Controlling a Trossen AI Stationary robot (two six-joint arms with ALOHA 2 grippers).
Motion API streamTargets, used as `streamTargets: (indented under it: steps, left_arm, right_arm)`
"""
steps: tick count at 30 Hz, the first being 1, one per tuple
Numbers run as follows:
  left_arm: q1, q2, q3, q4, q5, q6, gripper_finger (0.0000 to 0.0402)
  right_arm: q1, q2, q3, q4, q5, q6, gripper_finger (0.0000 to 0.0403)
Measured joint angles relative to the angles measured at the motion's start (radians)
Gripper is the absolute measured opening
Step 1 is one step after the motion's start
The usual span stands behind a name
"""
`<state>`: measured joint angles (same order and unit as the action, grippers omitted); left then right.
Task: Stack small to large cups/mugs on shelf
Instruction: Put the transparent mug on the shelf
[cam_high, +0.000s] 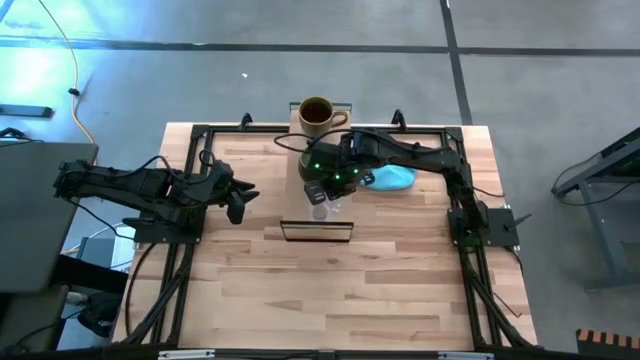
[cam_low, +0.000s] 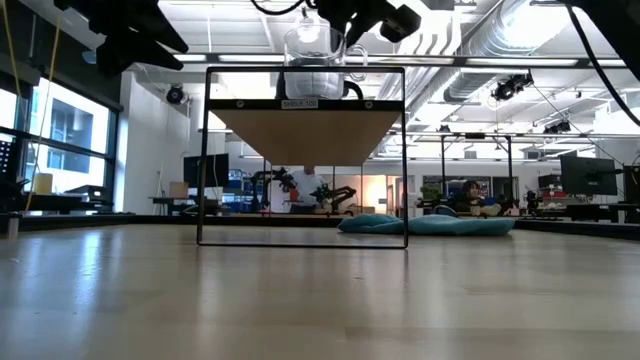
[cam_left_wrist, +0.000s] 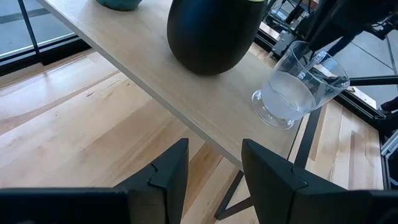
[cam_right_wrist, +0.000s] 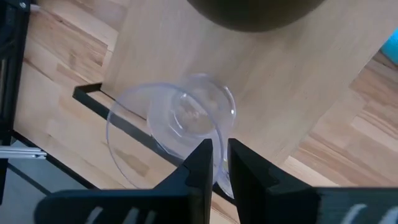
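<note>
The small clear glass cup (cam_left_wrist: 297, 87) is seen tilted at the near end of the shelf (cam_left_wrist: 205, 102), its base resting on the board close to the dark frame edge. Its rim is pinched between the narrowly set fingers (cam_right_wrist: 202, 163) of the right end effector (cam_right_wrist: 219, 163). Nothing can be made out inside the cup. Just beside it on the same board stands the dark green mug (cam_left_wrist: 211, 31), whose inside is hidden. At the far end of the shelf, by the far edge of the surface (cam_high: 330, 290), the brown-tan mug (cam_high: 317, 115) is seen upright with a dark interior. A turquoise cloth (cam_high: 390, 178) lies near the shelf's right side. The left end effector (cam_high: 238, 200) is held off the shelf's left side, fingers parted and empty.
</note>
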<state>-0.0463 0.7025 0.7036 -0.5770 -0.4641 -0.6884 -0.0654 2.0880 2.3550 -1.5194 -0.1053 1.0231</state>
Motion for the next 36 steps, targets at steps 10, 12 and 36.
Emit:
streamTargets:
  steps: [10, 12, 36]
  left_arm:
    - [0.0, 0.0, 0.0, 0.0, 0.0, 0.0, 0.0138]
    - [0.0, 0.0, 0.0, 0.0, 0.0, 0.0, 0.0138]
    - [0.0, 0.0, 0.0, 0.0, 0.004, -0.001, 0.0138]
  right_arm:
    - [-0.007, 0.0, 0.0, 0.026, 0.001, -0.013, 0.0042]
    - [-0.007, 0.0, 0.0, 0.027, 0.002, -0.02, 0.0042]
    - [-0.02, 0.0, 0.0, 0.036, 0.01, -0.063, 0.0042]
